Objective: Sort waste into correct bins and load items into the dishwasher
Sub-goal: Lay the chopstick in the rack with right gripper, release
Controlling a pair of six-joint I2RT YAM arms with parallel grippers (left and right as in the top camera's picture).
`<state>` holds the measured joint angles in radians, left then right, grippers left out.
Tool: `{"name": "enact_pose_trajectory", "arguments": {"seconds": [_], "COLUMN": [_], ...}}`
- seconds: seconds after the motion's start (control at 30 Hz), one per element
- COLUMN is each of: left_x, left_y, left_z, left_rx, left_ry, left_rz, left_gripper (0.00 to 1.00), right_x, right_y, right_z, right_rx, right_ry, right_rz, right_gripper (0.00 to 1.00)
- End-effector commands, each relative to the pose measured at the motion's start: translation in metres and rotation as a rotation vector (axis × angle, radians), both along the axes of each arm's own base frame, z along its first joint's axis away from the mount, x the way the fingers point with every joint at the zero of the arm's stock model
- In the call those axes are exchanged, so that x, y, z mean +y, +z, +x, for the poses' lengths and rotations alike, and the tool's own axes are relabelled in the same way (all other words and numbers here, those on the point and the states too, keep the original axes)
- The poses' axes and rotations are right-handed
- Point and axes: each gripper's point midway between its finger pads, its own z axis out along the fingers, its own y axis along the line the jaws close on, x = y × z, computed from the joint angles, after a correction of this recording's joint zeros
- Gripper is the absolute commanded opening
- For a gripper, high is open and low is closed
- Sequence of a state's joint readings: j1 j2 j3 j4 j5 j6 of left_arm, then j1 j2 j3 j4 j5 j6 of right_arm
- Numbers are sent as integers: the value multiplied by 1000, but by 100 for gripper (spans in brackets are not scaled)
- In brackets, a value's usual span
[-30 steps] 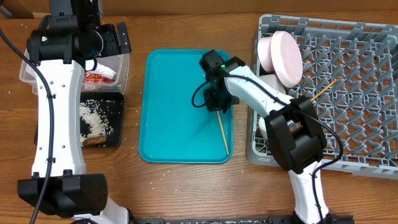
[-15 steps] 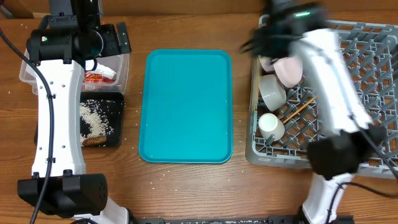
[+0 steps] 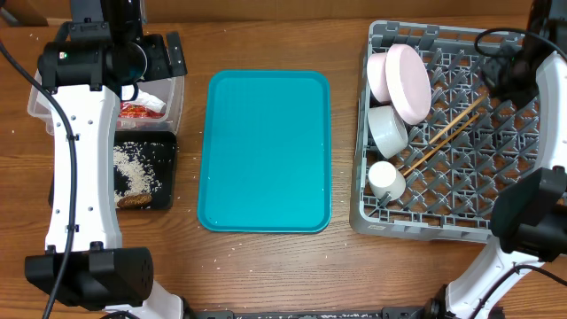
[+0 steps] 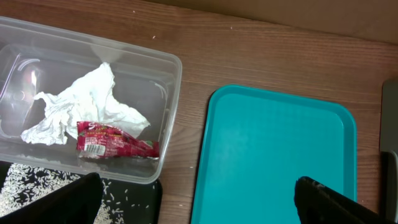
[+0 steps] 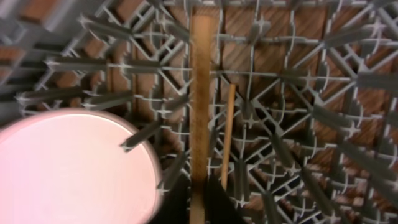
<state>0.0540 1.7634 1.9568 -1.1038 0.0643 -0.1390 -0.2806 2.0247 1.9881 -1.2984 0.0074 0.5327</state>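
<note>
The wooden table [image 3: 266,266] looks all but tidied. At its near left the black tray [image 3: 166,190] holds the loose rice [image 3: 133,168] and a brown lump [image 3: 135,201]. Just beyond it the clear tub [image 4: 168,99] holds the crumpled paper [image 4: 81,106] and the red wrapper [image 4: 115,144]. The left pincer [image 4: 193,196] hangs above the tub, spread as wide as it goes and carrying nothing. The teal tray [image 3: 266,151] in the middle is bare. In the dish rack [image 3: 496,195] on the right, going from the near side to the far, sit the cup [image 3: 385,177], the bowl [image 3: 387,130] and the plates [image 3: 407,81] propped on edge. Two chopsticks lie slantwise across the pegs beside them. So I'd say the step in hand is setting down the last chopstick. The right pincer [image 5: 199,208] hovers over the rack's far right part. Through its own camera, one chopstick [image 5: 200,93] runs straight out from between its fingers, and the other chopstick [image 5: 227,130] rests on the lattice just alongside. The jaws stand close on either side of that stick; whether they grip it or have just let go I cannot tell. Next, I reckon, they need to part fully and lift straight up, clear of the pegs, so the stick isn't dragged along.
</note>
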Motion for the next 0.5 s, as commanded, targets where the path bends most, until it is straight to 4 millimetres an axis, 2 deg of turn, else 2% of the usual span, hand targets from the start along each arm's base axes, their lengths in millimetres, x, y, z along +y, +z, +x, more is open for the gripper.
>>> {"name": "enact_pose_trajectory", "arguments": {"seconds": [0.0,0.1,0.2,0.33,0.47], "left_x": [-1,-1,-1,-1,-1], "left_y": [4,4,4,4,4], "left_z": [1,1,1,1,1], "left_rx": [-11,-11,-11,-11,-11], "left_ry": [-14,-14,-14,-14,-14], "left_rz": [5,5,5,5,5], "left_gripper": [100,100,100,100,100], "right_x": [-7,-11,-8,2,23], "right_y": [-14,-14,-2,34,84], "right_z": [-7,-11,-12,-15,-37], "right_rx": [29,37,11,-55,-130], "right_ry": [-27,-39,-13,49,153], "right_rz": [20,24,39,41,6], "right_gripper": [34,37,37,36,37]}}
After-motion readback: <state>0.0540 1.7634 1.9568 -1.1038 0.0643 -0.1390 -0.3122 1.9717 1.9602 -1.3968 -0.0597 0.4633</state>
